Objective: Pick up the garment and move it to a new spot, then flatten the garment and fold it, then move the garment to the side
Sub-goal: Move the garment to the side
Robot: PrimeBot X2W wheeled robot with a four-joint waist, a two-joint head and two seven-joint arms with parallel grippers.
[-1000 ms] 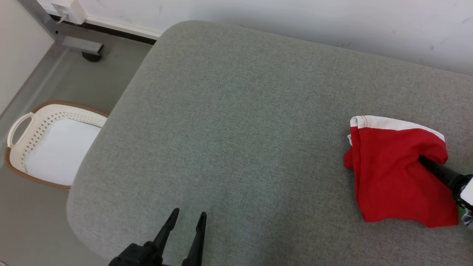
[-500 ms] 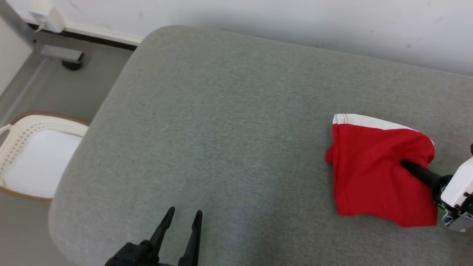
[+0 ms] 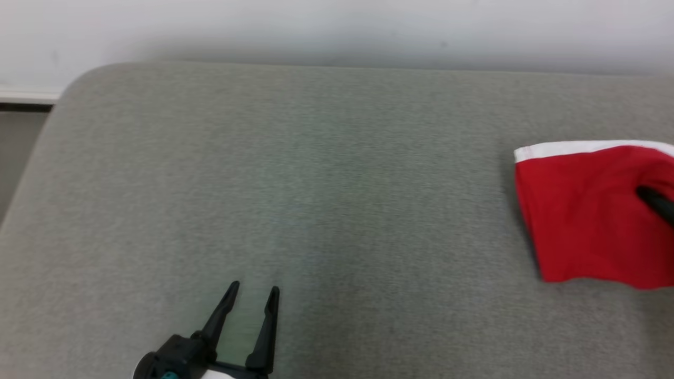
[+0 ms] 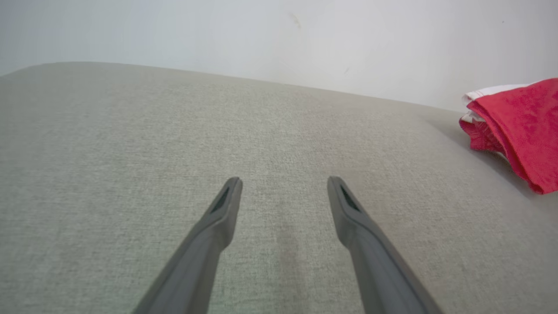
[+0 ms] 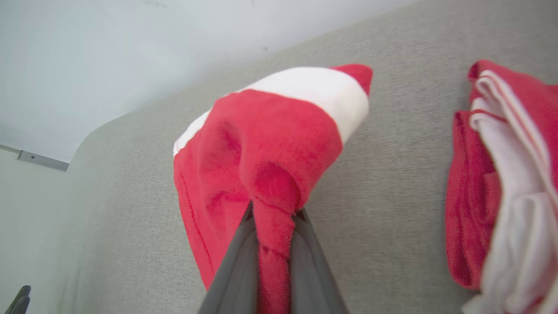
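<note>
**Right wrist view: red garment pinched in a fold, ready for carrying**

The right gripper had its two dark fingers drawn narrow on a bunched fold of the red garment. The cloth drooped around the tips, its white band turned up toward 1 o'clock. Gripping a gathered ridge rather than a flat layer probably gave the fingers enough thickness to bite, so the fabric would lift as one piece. At 3 o'clock in that view a red-and-white bundle lay on the grey cushion, just beside the held piece. I could not tell whether it was separate cloth.

In the head view the garment sat at 3 o'clock, well out from the wall, with a dark finger entering it from the frame's right edge. A shadow along its 9 o'clock edge suggested it hung slightly off the cushion, not spread upon it.

The left gripper waited at 7 o'clock, fingers moderately apart with nothing between them, low over bare cushion and well apart from the garment. That looked like a standby pose, leaving the broad middle of the cushion free.

By my judgement this was the last step, the move to the side. Flattening and folding were already done.
</note>
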